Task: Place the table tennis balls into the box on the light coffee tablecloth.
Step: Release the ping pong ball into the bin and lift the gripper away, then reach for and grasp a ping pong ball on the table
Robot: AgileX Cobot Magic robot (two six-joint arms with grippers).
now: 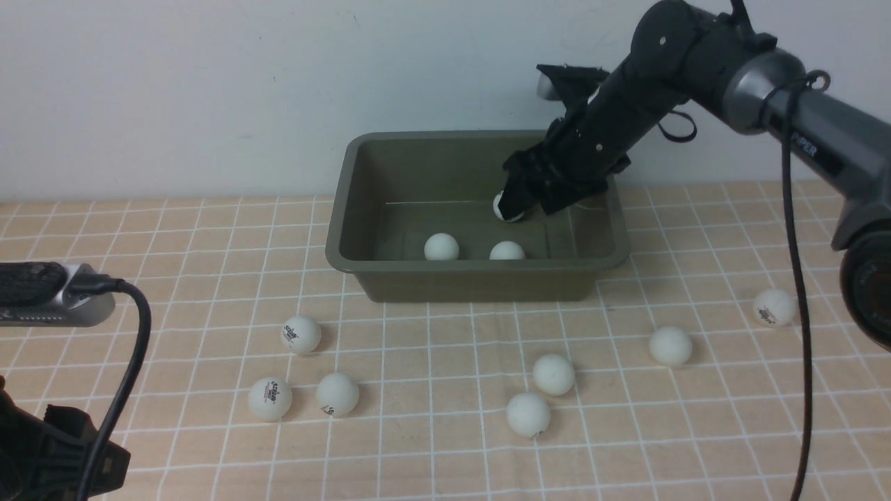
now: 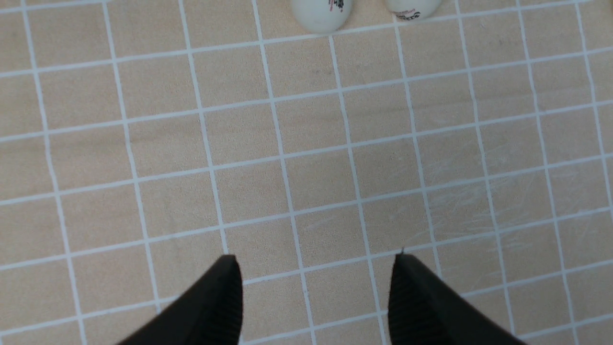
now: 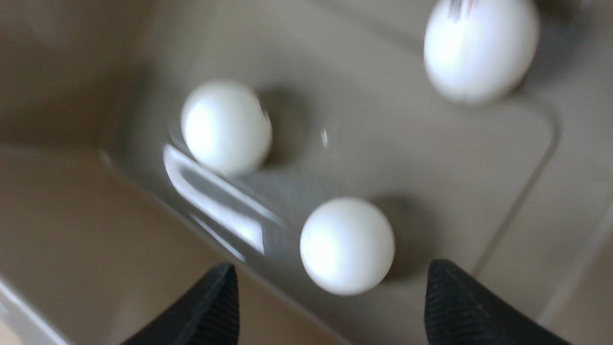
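Ten table tennis balls show in the front view: three inside the box (image 1: 362, 209) and seven loose on the tablecloth (image 1: 445, 459).

In the box, two balls lie side by side by the near wall, one ball (image 1: 441, 246) at about 7 o'clock of the floor and the other ball (image 1: 507, 250) at about 6 o'clock. The third ball (image 1: 502, 207) sits toward 1 o'clock, partly hidden by the right tool (image 1: 518, 202), which reaches down into the box. The right wrist view is blurred. It shows all three, and the tool's jaws stand wide with one ball (image 3: 347, 245) ahead of the gap, touching neither finger.

Taking the box as the dial's centre, three balls cluster between 7 and 8 o'clock (image 1: 301, 335) (image 1: 269, 399) (image 1: 337, 394). Two balls lie almost touching between 5 and 6 o'clock (image 1: 553, 374) (image 1: 527, 415). One ball (image 1: 670, 346) lies at 4 o'clock, and one ball (image 1: 775, 307) between 3 and 4 o'clock.

The left tool (image 2: 313, 268) is over bare cloth, jaws wide and holding nothing. Two balls show cut off at the edge of the left wrist view.
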